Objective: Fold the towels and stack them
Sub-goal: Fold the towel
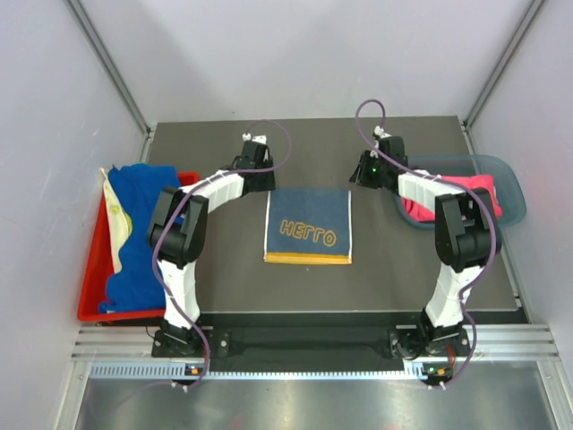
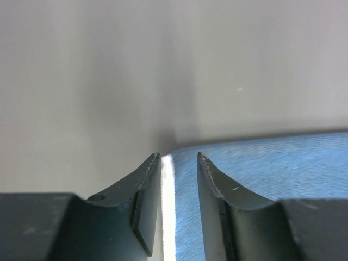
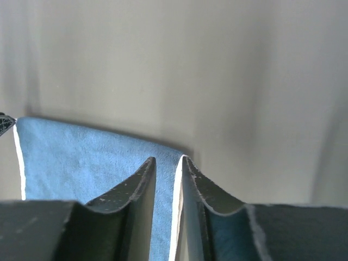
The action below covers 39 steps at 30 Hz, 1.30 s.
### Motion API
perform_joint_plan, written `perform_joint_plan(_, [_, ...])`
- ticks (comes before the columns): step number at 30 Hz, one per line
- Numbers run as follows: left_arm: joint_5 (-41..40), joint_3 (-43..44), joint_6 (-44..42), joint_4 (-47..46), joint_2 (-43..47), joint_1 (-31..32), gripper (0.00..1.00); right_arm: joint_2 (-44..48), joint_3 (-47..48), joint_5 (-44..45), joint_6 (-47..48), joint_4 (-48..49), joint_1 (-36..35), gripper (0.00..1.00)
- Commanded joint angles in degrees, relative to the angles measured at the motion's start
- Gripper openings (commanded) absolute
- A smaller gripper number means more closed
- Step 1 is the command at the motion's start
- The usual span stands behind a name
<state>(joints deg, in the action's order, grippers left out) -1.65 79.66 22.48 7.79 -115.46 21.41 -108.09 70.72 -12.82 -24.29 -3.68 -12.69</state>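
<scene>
The HELLO towel point(image 1: 308, 226) is soft, limp and light; I'd pinch its corners, which lie below my jaws. My left gripper point(image 2: 179, 159) gapes. My right gripper point(image 3: 168, 161) is narrow, and it clamps nothing.

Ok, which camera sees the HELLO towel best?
The top camera. It shows the whole HELLO towel lying flat, letters and all. The left wrist camera sees only one blue corner close up, and the right wrist camera both far corners.

The middle towel point(image 1: 308, 226) is navy with yellow lettering and a yellow near edge. Left: royal blue towel point(image 1: 139, 242), cream towel point(image 1: 114, 215), red tray point(image 1: 89, 303). Right: hot pink towel point(image 1: 479, 191), teal bin point(image 1: 466, 159).
</scene>
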Motion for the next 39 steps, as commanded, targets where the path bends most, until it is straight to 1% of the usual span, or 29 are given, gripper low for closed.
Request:
perform_joint_plan(1, [-3.01, 1.12, -2.53, 3.63, 3.75, -0.14, 0.39, 3.06, 0.91, 4.64, 2.76, -1.33, -2.51, 0.28])
perform_joint_plan(6, [-0.03, -0.82, -3.58, 2.15, 3.58, -0.23, 0.43, 1.93, 0.39, 6.22, 3.37, -1.94, -3.66, 0.32])
perform_joint_plan(9, [0.33, -0.38, -3.58, 1.88, 2.08, -0.14, 0.44, 0.61, 0.91, 7.19, 3.81, -2.38, -4.1, 0.35])
perform_joint_plan(19, [-0.2, -0.91, -2.97, 0.91, -0.12, -0.14, 0.44, -3.79, 2.14, 7.81, 4.69, -3.26, -5.42, 0.36])
perform_joint_plan(26, [-0.99, -1.43, -2.97, 0.65, -0.91, -0.14, 0.43, -3.97, 1.44, 9.3, 4.96, -2.47, -6.21, 0.38])
perform_joint_plan(39, [-0.81, -1.35, -2.27, -0.23, -3.54, 0.39, 0.41, -5.37, 3.11, 10.36, 5.05, -3.26, -6.65, 0.37])
